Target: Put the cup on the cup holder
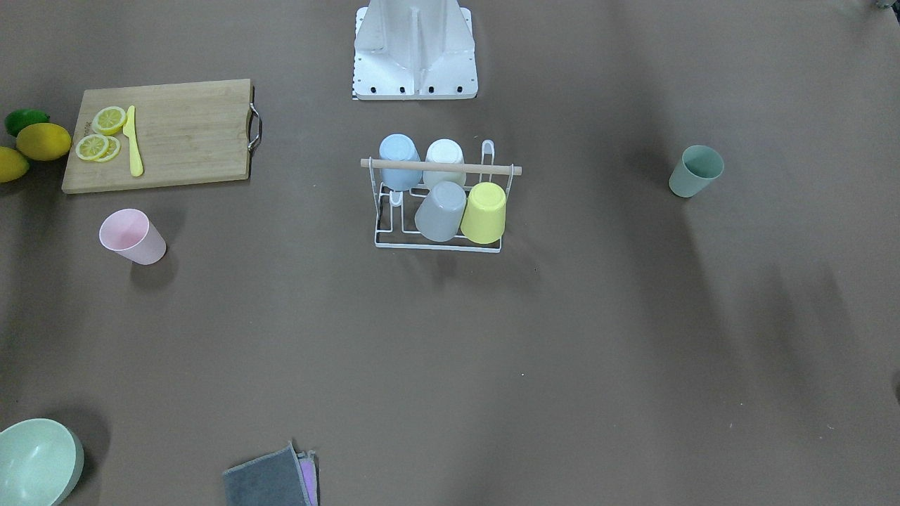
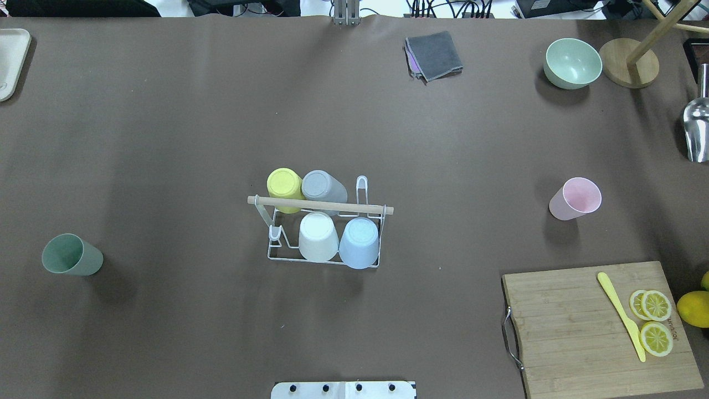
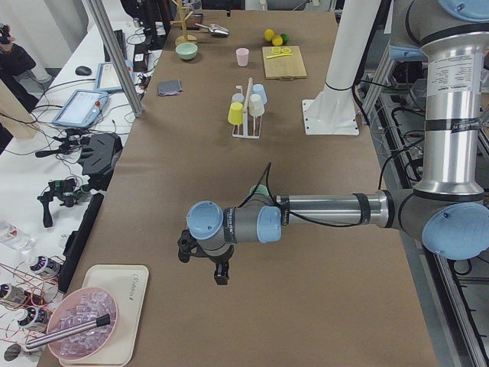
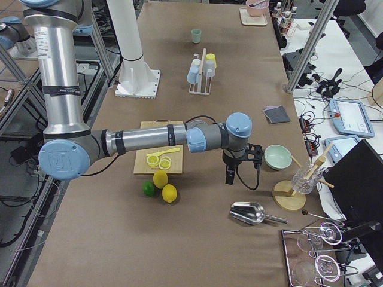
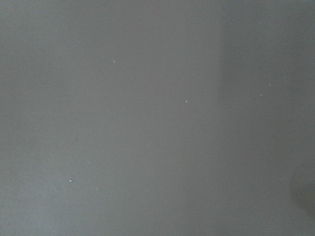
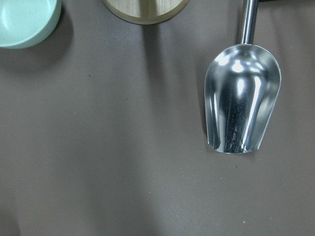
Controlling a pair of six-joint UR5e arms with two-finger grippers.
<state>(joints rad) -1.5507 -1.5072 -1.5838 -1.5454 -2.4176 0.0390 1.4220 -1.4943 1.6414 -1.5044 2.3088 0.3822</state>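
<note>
The white wire cup holder [image 2: 321,205] with a wooden rod handle stands mid-table, also in the front view [image 1: 441,166]. Several cups hang upside down on it: yellow, grey, white and blue. A pink cup [image 2: 576,198] stands upright to the right of it. A green cup [image 2: 72,255] stands far left. My left gripper [image 3: 205,264] shows only in the exterior left view, over bare table beyond the green cup. My right gripper [image 4: 239,170] shows in the exterior right view, near the mint bowl, and at the top edge of the exterior left view. Both are open.
A wooden cutting board [image 2: 581,332] with lemon slices and a yellow knife [image 2: 621,316] lies near right. Whole lemons [image 2: 693,308] sit beside it. A mint bowl [image 2: 572,62], grey cloth [image 2: 435,54], metal scoop [image 6: 242,105] and wooden stand [image 2: 628,69] are at the far right.
</note>
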